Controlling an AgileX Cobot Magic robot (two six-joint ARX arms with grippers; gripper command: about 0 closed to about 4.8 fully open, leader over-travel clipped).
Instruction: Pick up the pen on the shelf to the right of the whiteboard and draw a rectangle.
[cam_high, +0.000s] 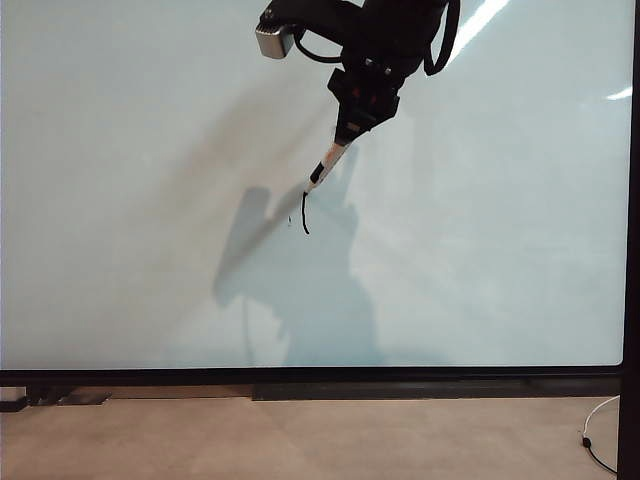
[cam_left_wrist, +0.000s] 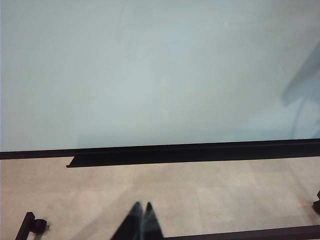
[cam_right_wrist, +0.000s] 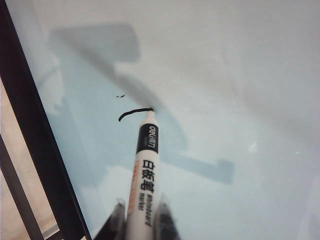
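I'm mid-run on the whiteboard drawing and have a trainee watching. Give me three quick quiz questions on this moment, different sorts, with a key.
1. True or false: the right gripper is shut on the pen.
2. Multiple choice: how much of the rectangle is on the whiteboard? A) all four sides B) one short curved stroke C) nothing yet
3. Fill in: the left gripper hangs with its fingers together over the ____, short of the board's black frame.

Key:
1. True; the pen tip meets the end of the stroke.
2. B
3. floor
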